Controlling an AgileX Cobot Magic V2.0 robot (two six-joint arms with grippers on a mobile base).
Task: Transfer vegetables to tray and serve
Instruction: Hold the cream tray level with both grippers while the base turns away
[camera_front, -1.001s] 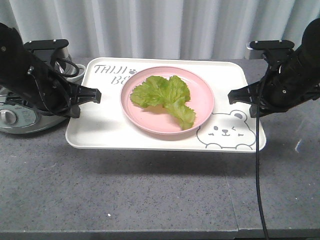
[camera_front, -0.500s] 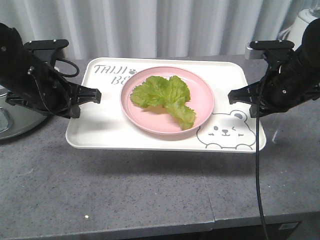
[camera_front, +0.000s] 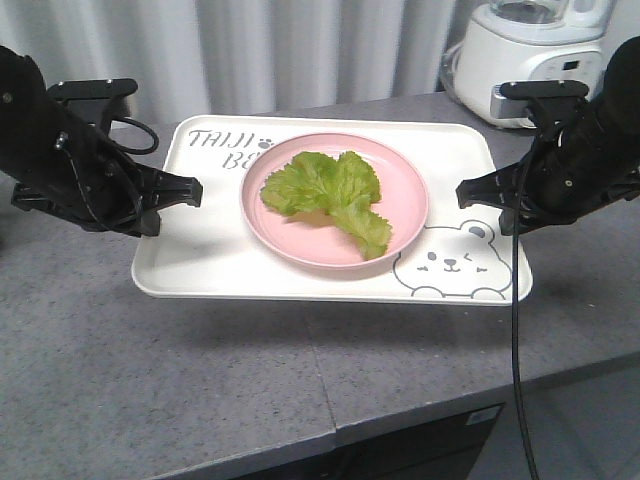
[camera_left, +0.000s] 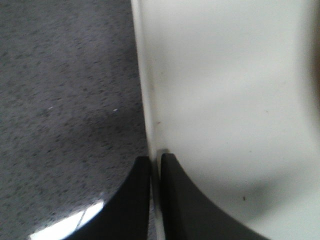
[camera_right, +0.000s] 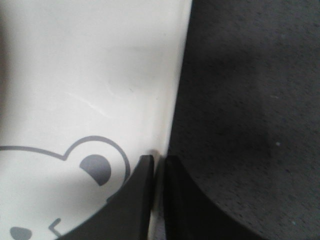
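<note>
Both sets of fingers, left fingers (camera_front: 183, 188) and right fingers (camera_front: 478, 189), stay clamped narrow on the tray (camera_front: 200, 262) rims. The cooker has left the frame's left and a blender (camera_front: 530, 50) appears upper right, so serving seems underway. The lettuce (camera_front: 330, 195) rests on the pink plate (camera_front: 300, 245), centre frame.

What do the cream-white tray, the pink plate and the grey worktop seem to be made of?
The cream-white rectangular tray looks like moulded plastic: smooth, slightly glossy, rounded rim, printed lettering. The round pink plate seems plastic or melamine, evenly coloured and matte; ceramic is possible. The grey speckled worktop looks like stone or stone-pattern laminate, matte.
</note>
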